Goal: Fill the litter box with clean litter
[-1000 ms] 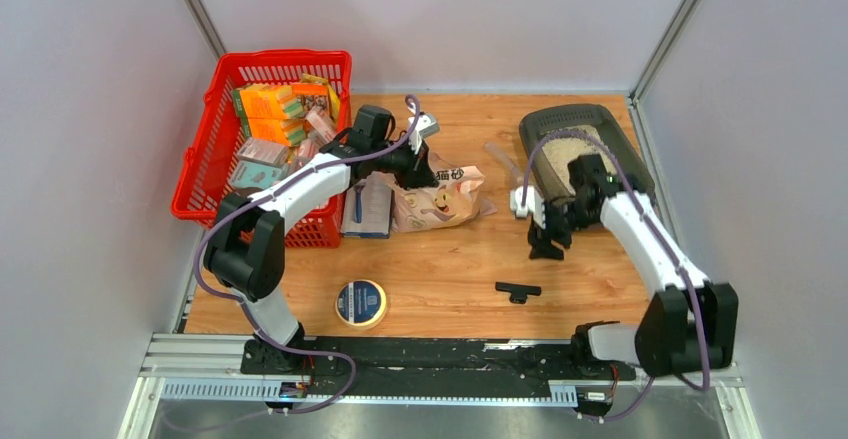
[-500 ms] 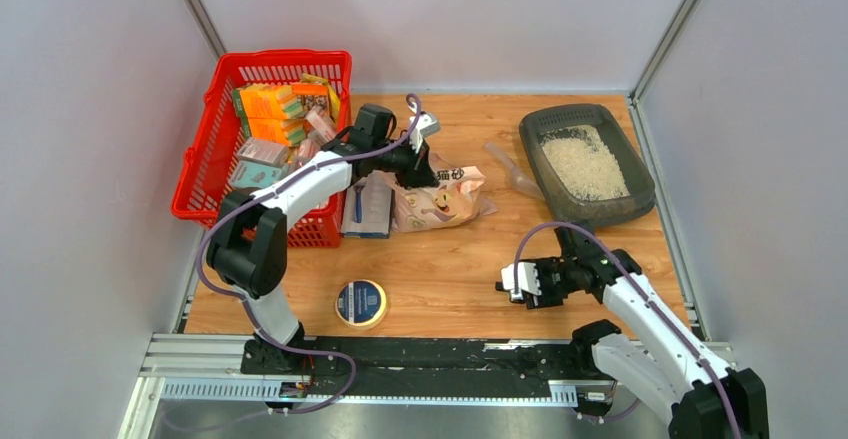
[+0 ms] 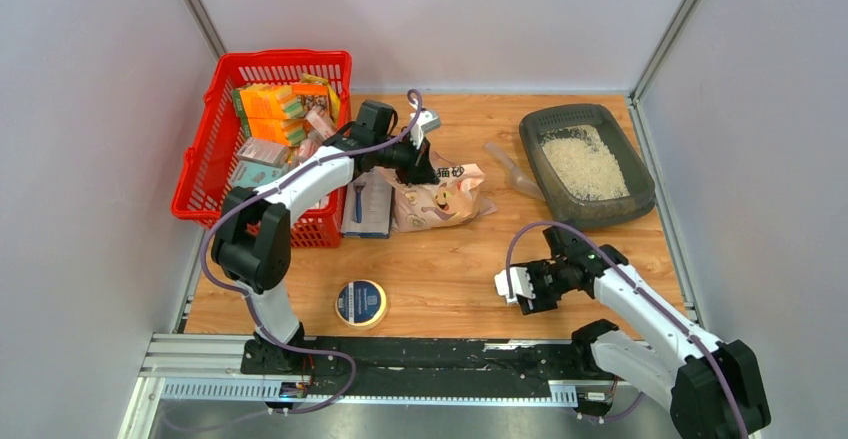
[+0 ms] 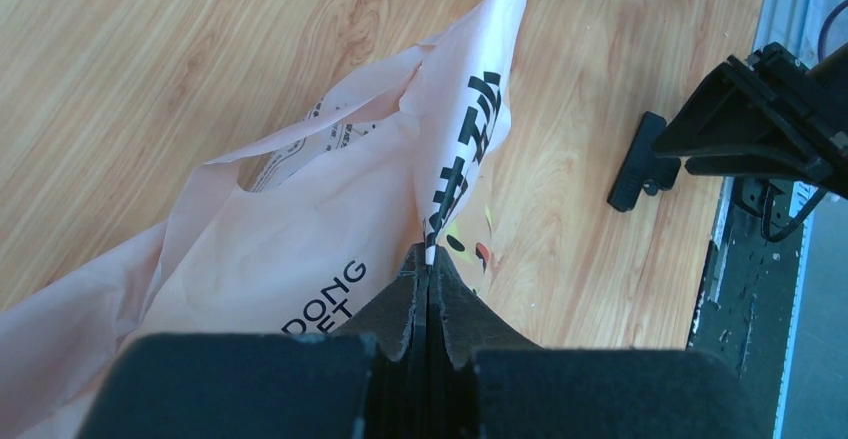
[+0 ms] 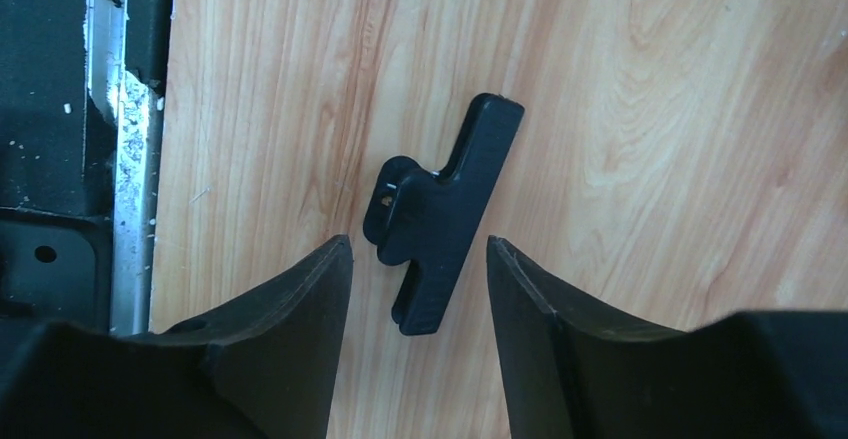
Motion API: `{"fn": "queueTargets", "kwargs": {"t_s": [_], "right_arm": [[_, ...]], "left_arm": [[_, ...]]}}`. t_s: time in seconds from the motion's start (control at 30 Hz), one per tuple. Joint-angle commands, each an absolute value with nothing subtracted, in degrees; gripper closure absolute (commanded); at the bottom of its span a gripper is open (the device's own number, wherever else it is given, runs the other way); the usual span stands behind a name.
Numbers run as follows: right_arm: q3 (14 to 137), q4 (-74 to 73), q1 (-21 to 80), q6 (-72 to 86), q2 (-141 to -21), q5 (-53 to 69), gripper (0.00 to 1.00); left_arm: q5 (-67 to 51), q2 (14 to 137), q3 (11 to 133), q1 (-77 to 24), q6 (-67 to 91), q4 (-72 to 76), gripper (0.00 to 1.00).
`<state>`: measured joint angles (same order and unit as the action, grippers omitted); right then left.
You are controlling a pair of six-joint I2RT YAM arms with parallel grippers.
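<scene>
The dark grey litter box [image 3: 634, 181] sits at the back right with pale clean litter [image 3: 583, 163] spread inside it. A pink printed litter bag [image 3: 443, 197] [image 4: 320, 239] lies slumped at mid-table. My left gripper [image 3: 424, 172] [image 4: 428, 257] is shut on the bag's folded top edge. Low over the front of the table, my right gripper [image 3: 521, 290] [image 5: 418, 247] stands open. A black clip [image 5: 441, 223] [image 4: 640, 163] lies flat on the wood between its fingertips and just ahead of them, untouched.
A red mesh basket [image 3: 203, 155] full of boxes stands at the back left, with a blue packet [image 3: 367, 206] beside it. A translucent scoop [image 3: 512, 168] lies left of the litter box. A tape roll [image 3: 361, 302] lies near the front edge.
My right arm swung away from the litter box down to the front of the table and now hovers over the black clip, its jaws slightly narrower. The left arm has barely moved.
</scene>
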<state>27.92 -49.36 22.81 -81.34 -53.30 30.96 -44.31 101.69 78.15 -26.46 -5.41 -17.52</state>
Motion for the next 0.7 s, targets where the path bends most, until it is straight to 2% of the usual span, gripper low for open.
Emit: {"fn": "queueTargets", "kwargs": {"t_s": [0.0,0.23,0.27,0.43,0.47,0.57,0.67], "right_arm": [[26.29,-45.28,25.13,-81.22,-55.02,29.2,0.46],[25.22,-37.18,26.28,-76.03,-56.87,26.37,0.71],[25.75,-37.61,26.28,-75.85,-56.6,26.63,0.76],[28.56,-43.05,26.37,-74.98,-54.94,26.46,0.89],[29.78,-43.59,26.28,-74.19,-54.67,26.02,0.94],[32.07,-44.47,26.28,-70.16,-53.35,25.4,1.0],[37.6,-45.17,26.02,-63.32,-54.31,25.75,1.0]], "left_arm": [[-43.33,102.04,80.42,-25.4,-5.36,-18.72,1.0],[-43.15,101.78,80.16,-25.4,-5.62,-19.69,1.0],[-43.15,101.78,80.16,-25.4,-5.71,-19.77,1.0],[-43.59,101.95,80.16,-25.4,-6.06,-19.95,1.0],[-43.68,102.21,80.24,-25.49,-5.98,-20.3,1.0],[-43.86,102.13,80.68,-25.49,-6.15,-20.92,1.0],[-44.12,101.95,80.68,-25.49,-6.68,-21.36,1.0]]}}
